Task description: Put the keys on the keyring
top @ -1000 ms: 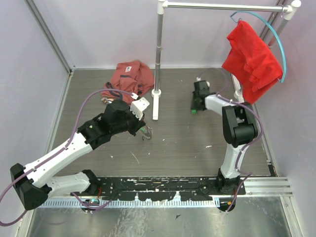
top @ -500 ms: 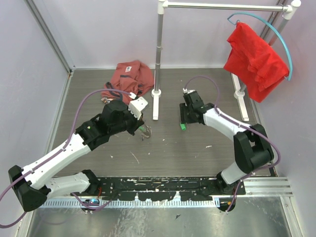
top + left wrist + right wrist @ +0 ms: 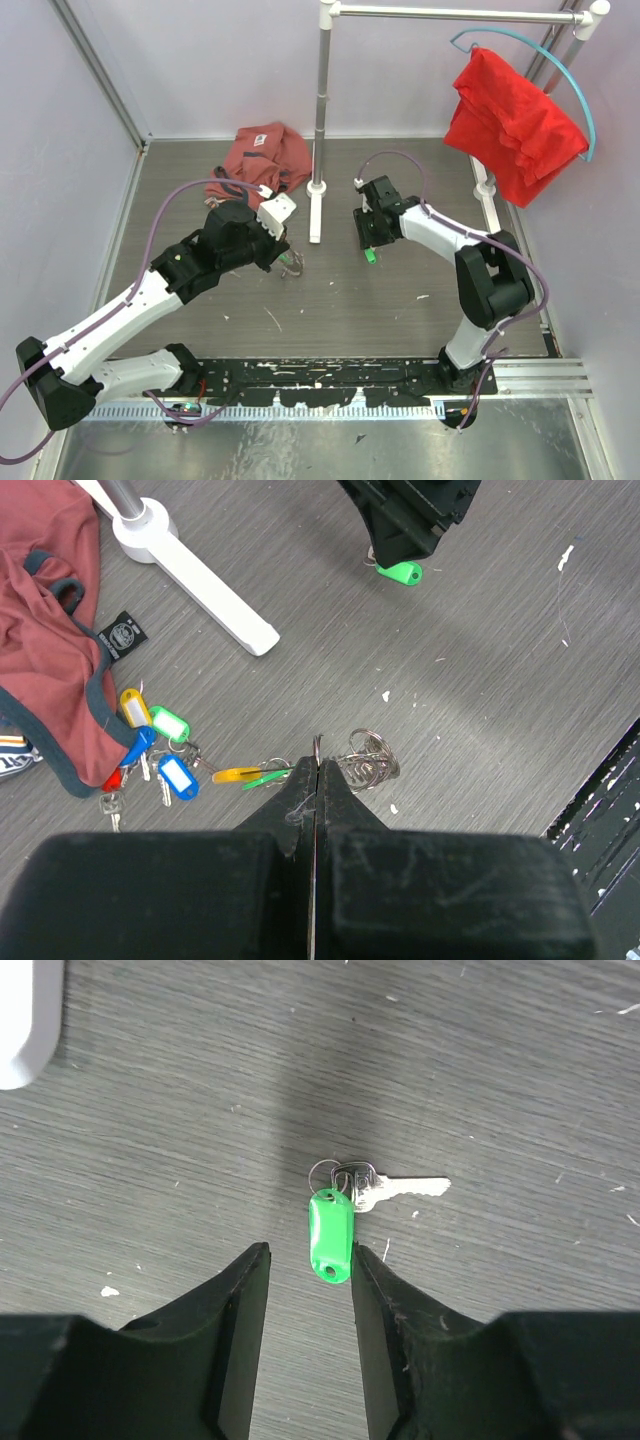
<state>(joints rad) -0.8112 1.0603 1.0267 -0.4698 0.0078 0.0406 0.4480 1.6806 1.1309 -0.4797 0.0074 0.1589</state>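
Left wrist view: the left end effector [image 3: 315, 772] is shut tight on the thin wire of the keyring [image 3: 366, 759], held on the robot's side of the white stand foot [image 3: 205, 588], probably to steady the loop for threading. The right end effector [image 3: 310, 1252] stands narrowly parted astride the green-tagged key [image 3: 332, 1228], which lies flat on the surface [image 3: 500, 1080] right of that foot, apparently lined up for a pick. Other loose keys [image 3: 160, 755] wait near the foot.
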